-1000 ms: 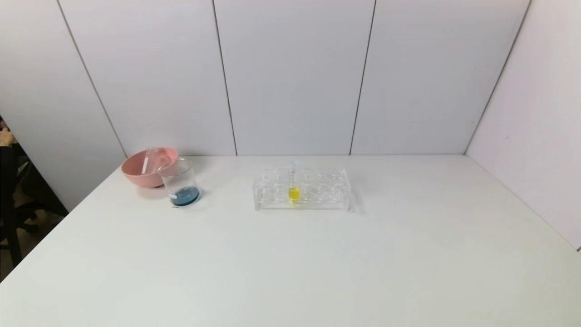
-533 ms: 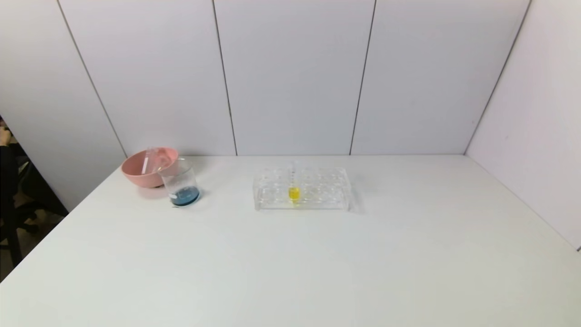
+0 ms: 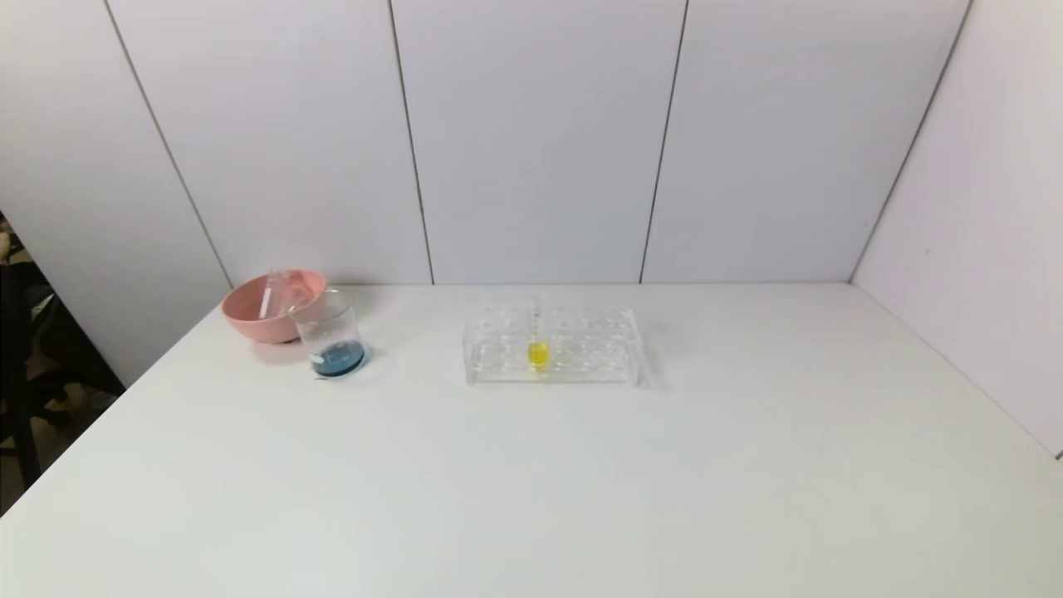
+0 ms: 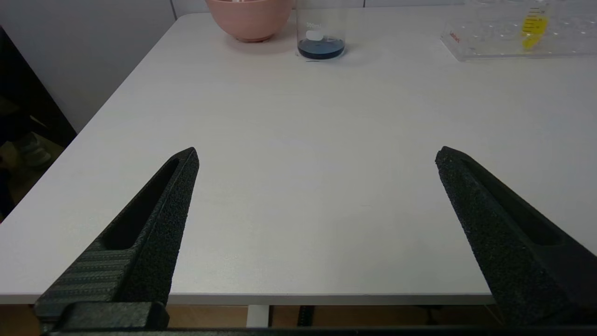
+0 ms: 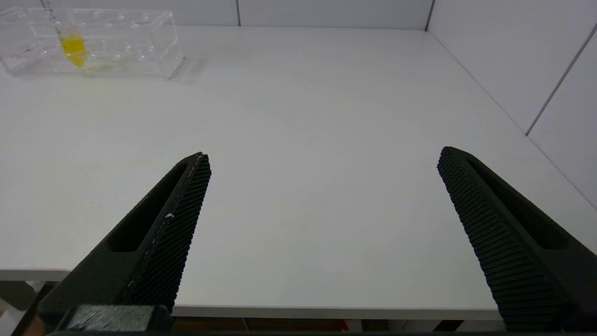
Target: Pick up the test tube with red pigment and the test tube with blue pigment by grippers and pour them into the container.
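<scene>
The container (image 3: pixel 330 332), a clear glass beaker, stands at the table's far left with dark blue liquid in its bottom; it also shows in the left wrist view (image 4: pixel 320 28). No tube holding red or blue liquid shows. Clear tubes (image 3: pixel 270 295) that look empty lean in the pink bowl (image 3: pixel 249 316) right behind the beaker. My left gripper (image 4: pixel 317 156) is open and empty, low over the table's near edge, far from the beaker. My right gripper (image 5: pixel 324 156) is open and empty over the near edge on the right. Neither gripper shows in the head view.
A clear tube rack (image 3: pixel 581 345) stands at the middle back and holds one tube of yellow liquid (image 3: pixel 538 349), also seen in the right wrist view (image 5: pixel 73 46). White walls close the back and right side. The white table (image 3: pixel 531 482) ends at the left beside dark furniture.
</scene>
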